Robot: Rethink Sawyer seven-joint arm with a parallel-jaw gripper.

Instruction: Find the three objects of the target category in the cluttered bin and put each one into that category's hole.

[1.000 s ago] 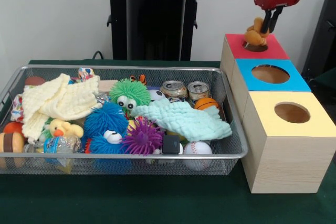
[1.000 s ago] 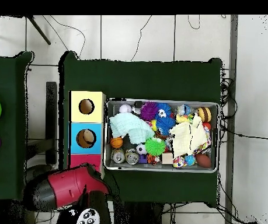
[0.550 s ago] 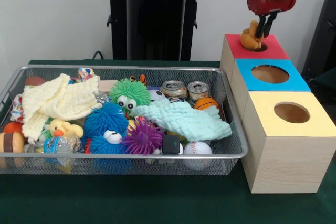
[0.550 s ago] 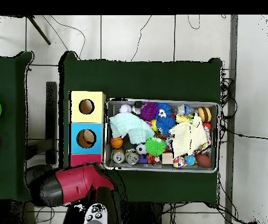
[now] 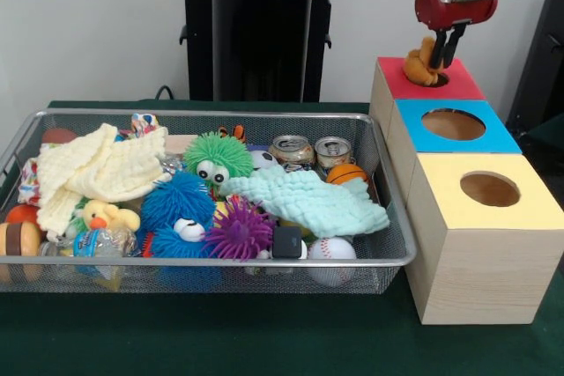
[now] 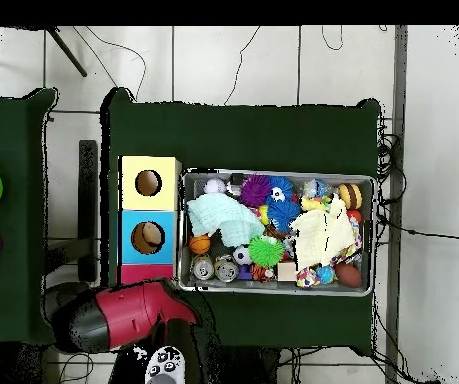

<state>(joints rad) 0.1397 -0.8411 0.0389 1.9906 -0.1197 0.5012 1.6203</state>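
Note:
My gripper (image 5: 441,61) hangs at the top right, shut on an orange plush toy (image 5: 418,65). The toy sits low against the left rim of the round hole (image 5: 434,80) in the red-topped box (image 5: 463,87). The wire bin (image 5: 264,261) on the left is heaped with clutter: a green furry toy (image 5: 218,156), a blue furry toy (image 5: 179,204), a purple spiky ball (image 5: 240,228), two cans (image 5: 292,149) and a yellow duck (image 5: 101,215). In the overhead view the red arm (image 6: 123,312) covers the red box and hides the gripper.
A blue-topped box (image 5: 498,140) and a yellow-topped box (image 5: 529,209), each with a hole, stand in line in front of the red one. A mint cloth (image 5: 308,200) and a pale yellow cloth (image 5: 97,169) drape over other bin items. A baseball (image 5: 332,249) lies at the bin's front.
The gripper has shifted slightly left with the orange toy, from over the hole's middle to its left rim. In the overhead view the arm swung a little toward the right.

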